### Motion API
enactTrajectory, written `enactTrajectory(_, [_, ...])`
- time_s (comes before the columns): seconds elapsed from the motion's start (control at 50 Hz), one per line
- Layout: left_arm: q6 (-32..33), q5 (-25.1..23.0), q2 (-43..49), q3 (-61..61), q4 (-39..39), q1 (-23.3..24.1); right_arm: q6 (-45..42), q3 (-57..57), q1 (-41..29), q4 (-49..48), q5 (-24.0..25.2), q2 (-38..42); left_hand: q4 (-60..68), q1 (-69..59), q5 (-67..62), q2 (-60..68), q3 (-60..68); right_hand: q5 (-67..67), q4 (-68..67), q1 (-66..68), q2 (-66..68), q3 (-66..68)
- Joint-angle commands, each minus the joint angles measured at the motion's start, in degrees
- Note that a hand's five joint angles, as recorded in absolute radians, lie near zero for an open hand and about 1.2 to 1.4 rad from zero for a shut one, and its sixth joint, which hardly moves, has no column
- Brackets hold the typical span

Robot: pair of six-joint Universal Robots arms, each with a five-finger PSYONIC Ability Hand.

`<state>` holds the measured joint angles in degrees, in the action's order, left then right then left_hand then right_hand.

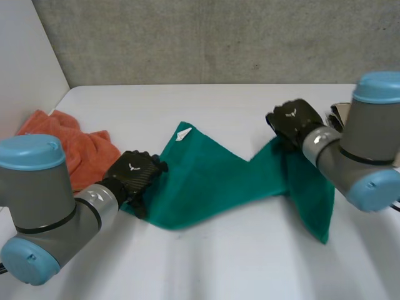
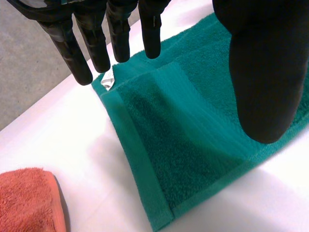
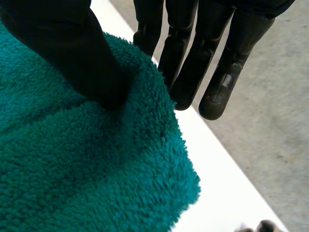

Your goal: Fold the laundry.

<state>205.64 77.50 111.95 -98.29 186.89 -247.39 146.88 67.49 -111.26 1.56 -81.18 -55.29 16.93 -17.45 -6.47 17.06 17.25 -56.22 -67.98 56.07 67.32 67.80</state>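
The green towel (image 1: pixel 206 181) lies mid desk (image 1: pixel 250 262), its 8 o'clock corner under the left hand's (image 1: pixel 134 175) straight, spread fingers (image 2: pixel 116 38), while the right hand (image 1: pixel 294 122) pinches its raised 2 o'clock edge between thumb and fingers

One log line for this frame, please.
left hand: open over green towel corner | right hand: pinches green towel edge, raised | orange towel: crumpled, apart
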Motion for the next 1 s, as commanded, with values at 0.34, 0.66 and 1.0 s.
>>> enactTrajectory(0.34, [0.1,0.2,3.6,-0.4,5.3,-0.5,-1.8,-1.4,-0.2,4.1,-6.2,0.2,11.3,-10.8,-11.7,11.2,11.0,56.2,58.0,-46.1,-57.3,-57.8])
enactTrajectory(0.66, [-0.7,0.2,6.2,0.4,5.7,0.9,-0.7,22.9,6.7,-0.2,-1.1,-13.3,13.6,-13.1,-14.1,13.5,13.3,56.2,58.0,-46.1,-57.3,-57.8])
enactTrajectory(1.0, [-2.2,1.1,10.0,3.9,4.3,2.2,16.6,31.3,16.5,1.3,5.3,-15.6,54.8,-54.3,-55.3,54.7,54.5,50.6,52.4,-40.4,-51.7,-52.2])
